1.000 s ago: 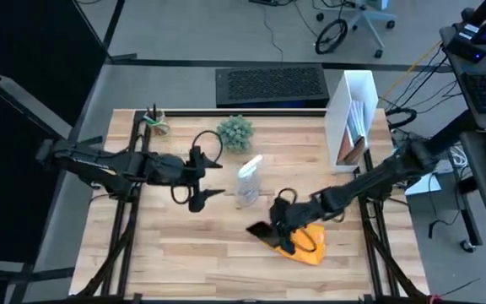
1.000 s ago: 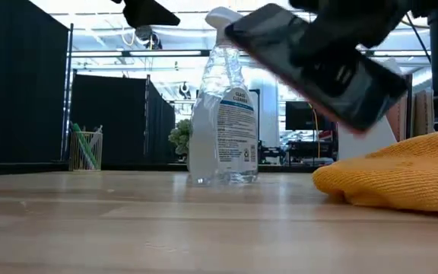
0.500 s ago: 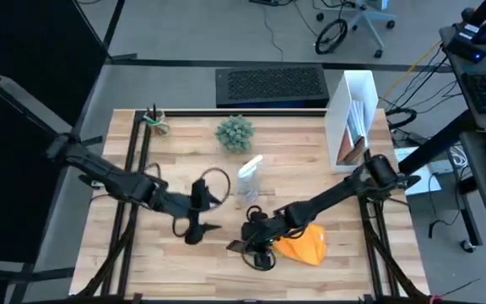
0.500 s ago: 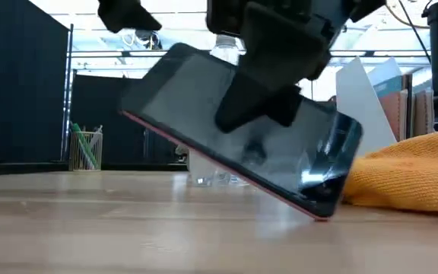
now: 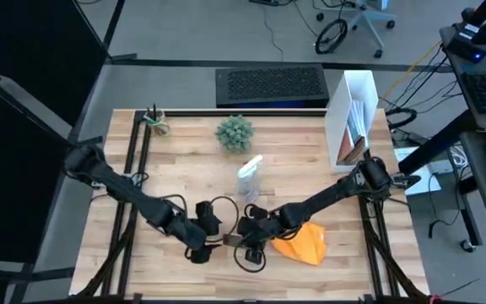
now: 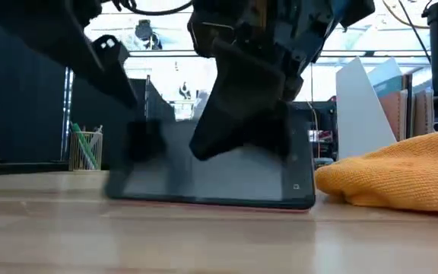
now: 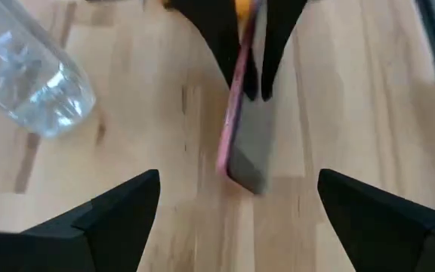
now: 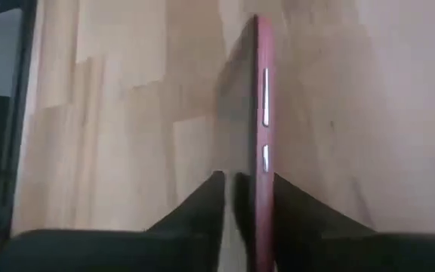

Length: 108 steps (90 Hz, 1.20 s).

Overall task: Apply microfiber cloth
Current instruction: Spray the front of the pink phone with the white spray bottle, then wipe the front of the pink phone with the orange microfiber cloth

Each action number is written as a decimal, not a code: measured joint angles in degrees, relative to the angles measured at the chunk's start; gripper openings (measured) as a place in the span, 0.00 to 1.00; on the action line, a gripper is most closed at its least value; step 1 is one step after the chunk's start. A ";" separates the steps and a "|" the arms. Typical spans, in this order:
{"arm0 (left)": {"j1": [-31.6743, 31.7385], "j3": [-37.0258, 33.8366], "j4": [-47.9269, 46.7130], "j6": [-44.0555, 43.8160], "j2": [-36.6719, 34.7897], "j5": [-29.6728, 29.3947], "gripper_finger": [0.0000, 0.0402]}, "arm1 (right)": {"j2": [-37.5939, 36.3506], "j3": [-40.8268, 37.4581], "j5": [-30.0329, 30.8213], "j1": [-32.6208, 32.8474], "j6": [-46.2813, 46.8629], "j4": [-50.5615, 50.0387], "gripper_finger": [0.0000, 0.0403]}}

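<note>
- Bright light behind the smartphone (image 6: 211,179) in the low view leaves it backlit, dark.
- Left wrist view motion-blurred around the smartphone.
- Soft shadows on the counter (image 5: 184,160) beneath the arms.

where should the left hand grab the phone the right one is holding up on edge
Probably the phone's free end, facing the left hand, whose fingers are spread either side. The phone stands on its long edge, clamped by the right hand at the far end, so close across its thin faces, coming in level from the left.

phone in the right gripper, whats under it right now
Bare wooden table: the smartphone stands on its long edge there, clamped by the right gripper. The microfiber cloth lies beside it, not beneath. The exact contact line is blurred.
</note>
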 joint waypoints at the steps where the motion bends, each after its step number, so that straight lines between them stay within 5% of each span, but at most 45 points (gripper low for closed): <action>1: -0.04 0.00 0.02 -0.02 0.09 -0.01 0.86 | 0.06 0.00 -0.03 -0.04 0.00 -0.03 0.25; 30: -1.08 -0.01 1.99 0.93 0.57 -3.74 0.86 | -4.97 0.04 0.86 -0.37 -4.19 -8.45 0.48; 53: -1.91 0.00 15.59 6.29 7.89 -3.87 0.86 | -12.46 0.07 5.40 6.50 2.83 -26.06 0.48; 74: -1.25 -0.02 15.85 3.56 11.52 -4.30 0.86 | -12.10 0.04 11.08 13.54 15.64 -39.42 0.46; 108: -2.24 -0.51 15.27 5.95 12.26 2.02 0.82 | -12.12 -6.79 13.77 15.39 21.87 -36.60 0.45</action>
